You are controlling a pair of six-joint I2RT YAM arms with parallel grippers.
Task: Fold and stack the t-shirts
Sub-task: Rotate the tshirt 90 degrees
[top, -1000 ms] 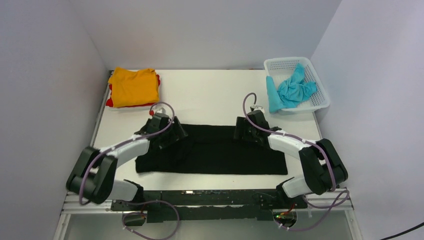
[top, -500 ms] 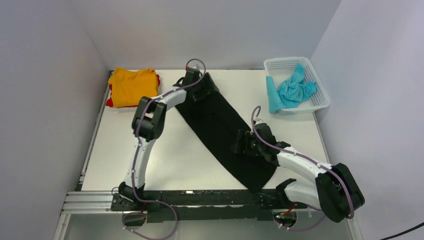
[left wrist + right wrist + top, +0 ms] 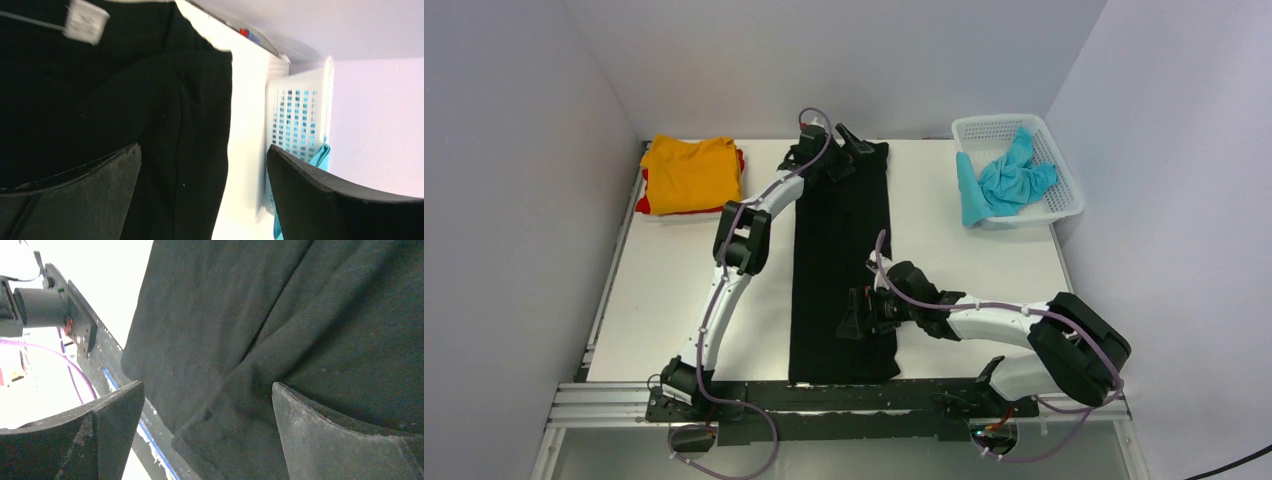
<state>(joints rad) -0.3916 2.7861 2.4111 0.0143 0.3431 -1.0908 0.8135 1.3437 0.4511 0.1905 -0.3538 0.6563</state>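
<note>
The black t-shirt (image 3: 839, 250) lies as a long folded strip running from the table's far edge to its near edge. My left gripper (image 3: 852, 150) is open over the shirt's far end. In the left wrist view the gripper (image 3: 203, 150) has its jaws wide apart above the black cloth (image 3: 175, 100). My right gripper (image 3: 852, 318) is open over the shirt's near part. In the right wrist view the gripper (image 3: 208, 385) hangs above the cloth (image 3: 225, 315) near its hem. The orange t-shirt (image 3: 692, 172) lies folded on the red one (image 3: 642, 206) at the far left. The turquoise t-shirt (image 3: 1009, 180) is in the basket. The white t-shirt is out of view.
The white lattice basket (image 3: 1064, 205) stands at the far right, and also shows in the left wrist view (image 3: 295, 115). Walls close in the table at the back and on both sides. The black frame rail (image 3: 844, 395) runs along the near edge.
The black shirt has swung from lying across the table to lying lengthwise. My left gripper went to the far edge, my right came near and left. Both jaws now stand open.
</note>
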